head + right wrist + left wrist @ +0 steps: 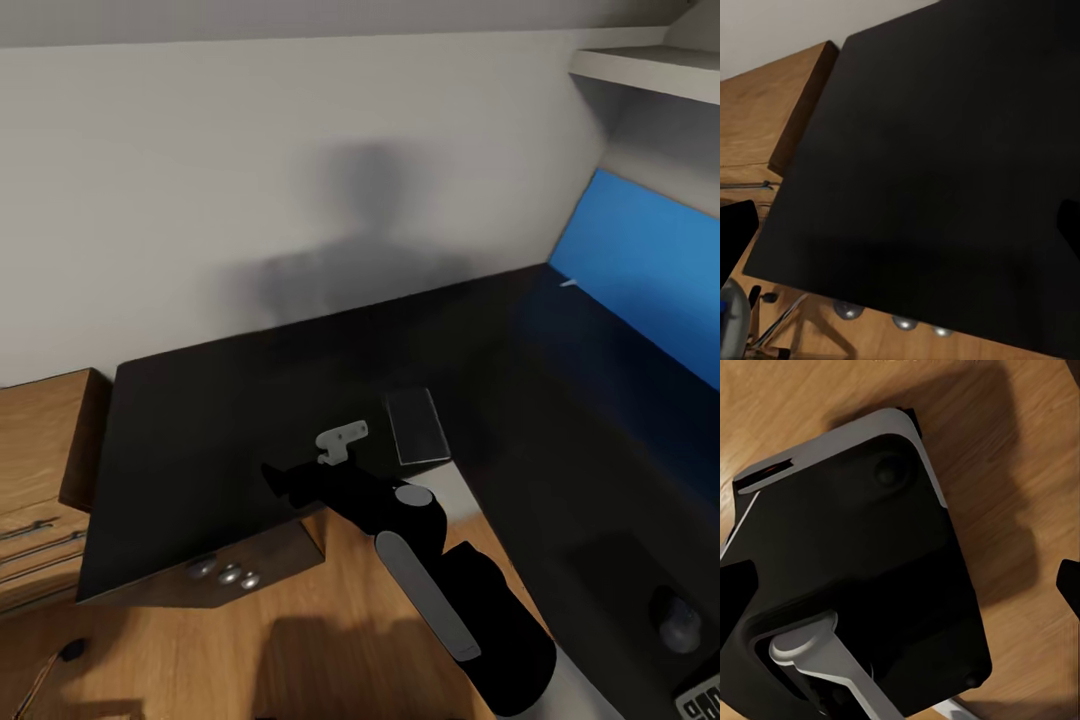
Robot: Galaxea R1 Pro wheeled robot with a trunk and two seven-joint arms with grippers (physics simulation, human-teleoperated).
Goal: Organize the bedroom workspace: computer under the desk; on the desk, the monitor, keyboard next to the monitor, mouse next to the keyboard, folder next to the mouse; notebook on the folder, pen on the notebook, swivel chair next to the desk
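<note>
Before the wall, glossy black desk [250, 420].

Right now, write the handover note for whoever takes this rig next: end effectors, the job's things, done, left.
Right end effector: open, empty, above the desk near its drawer knobs.
Left end effector: open, empty, pointing down at the wood floor.
On the desk: a small dark flat book, probably the notebook, lying on bare desk; a thin white stick by the blue wall panel, perhaps the pen; what looks like the keyboard's corner.
Done: nothing confirmable.
Left: the folder-notebook-pen stack isn't built; check everything else.
</note>
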